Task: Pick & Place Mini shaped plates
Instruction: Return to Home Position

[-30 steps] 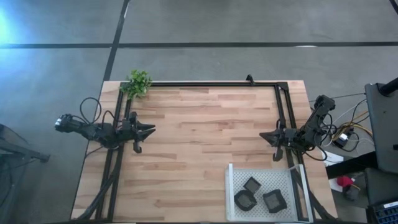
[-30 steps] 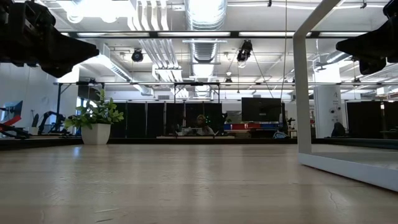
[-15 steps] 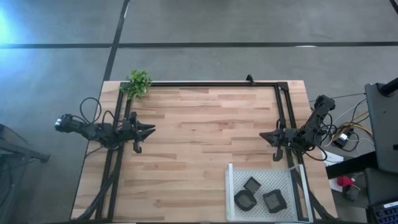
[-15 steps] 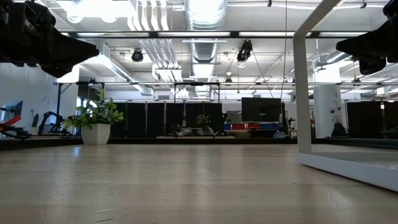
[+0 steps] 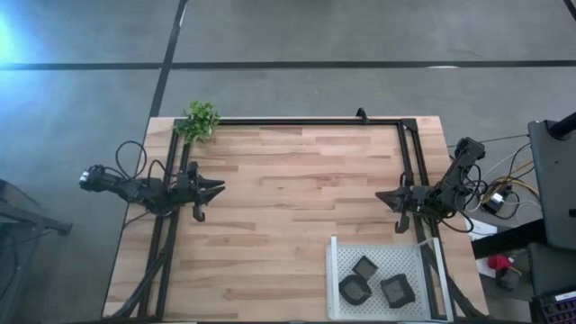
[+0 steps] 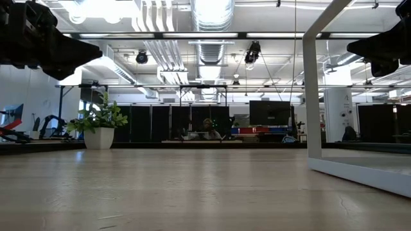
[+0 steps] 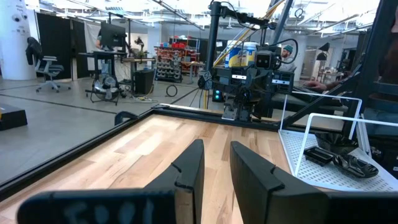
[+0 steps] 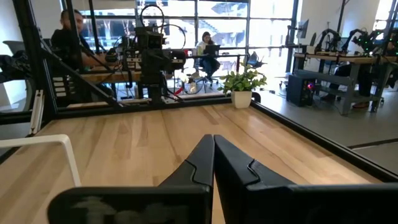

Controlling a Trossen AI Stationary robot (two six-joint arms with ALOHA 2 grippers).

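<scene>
High view shows the two arms drawn back to opposite sides of the wooden table [image 5: 288, 207], with their tips facing each other across its middle. The left gripper [image 5: 217, 188] hangs over the table's left side. In the left wrist view its two fingers [image 7: 189, 171] stand a narrow gap apart, with nothing between them. The right gripper [image 5: 382, 195] hangs over the right side, and in the right wrist view its fingers [image 8: 199, 163] are pressed together tip to tip, holding nothing. The mini shaped plates [image 5: 364, 266] lie in three dark clusters on the white perforated tray [image 5: 400, 255]. The tray sits near the right fingers, off to their side and a little behind their tips, at the table's near right corner. From the left fingers the plates are well apart, across the table and off to one side. There the left wrist view shows them as low black dishes behind the tray's white rail. A small green plant [image 5: 200, 120] stands at the far left corner, near the left fingers and off to their side. It is well ahead of the right fingers on the far side of the table. In the low view both arms are dark shapes high in the upper corners, clear of the tabletop.
</scene>
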